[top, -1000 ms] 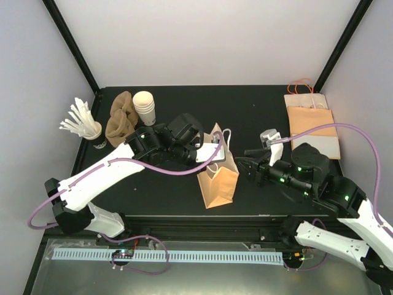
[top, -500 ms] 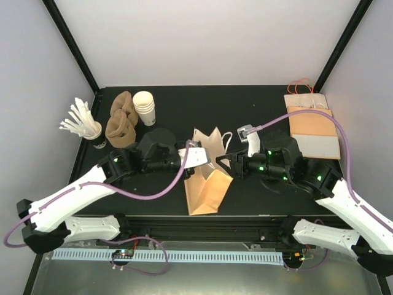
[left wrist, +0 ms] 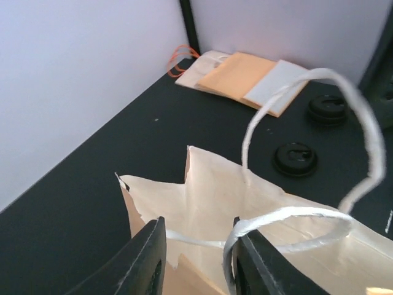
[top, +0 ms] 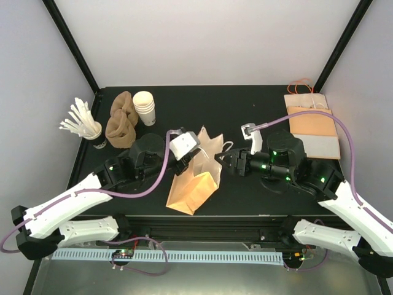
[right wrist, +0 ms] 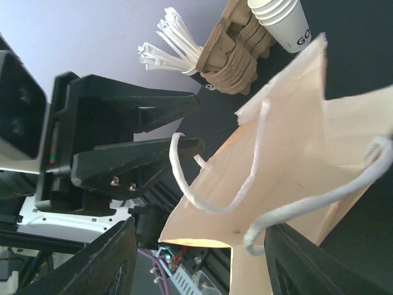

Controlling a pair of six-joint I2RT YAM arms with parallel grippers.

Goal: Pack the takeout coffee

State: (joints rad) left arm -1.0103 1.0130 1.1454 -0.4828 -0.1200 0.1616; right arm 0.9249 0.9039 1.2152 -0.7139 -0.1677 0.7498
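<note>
- Top external view: the brown paper bag (top: 193, 183) stands upright on the black table (top: 258, 104). Its base points down and its open mouth sits between the two arms.
- Left wrist view: the left gripper (left wrist: 199, 236) stands narrowly parted at the bag's rim. A white handle (left wrist: 288, 213) loops just beside one finger, and nothing is pinched.
- Right wrist view: the right gripper (right wrist: 199, 239) is spread wide. The bag's mouth lies between its fingers, ungripped.
- The takeout coffee cannot be made out, and the bag's inside is hidden. Two black lids (left wrist: 295, 158) sit on the table beyond the bag.
- Far left stand a stack of white cups (top: 145, 107), brown cardboard sleeves (top: 121, 121) and a cup of stirrers (top: 86, 126). Flat bags (top: 313, 126) lie far right.
</note>
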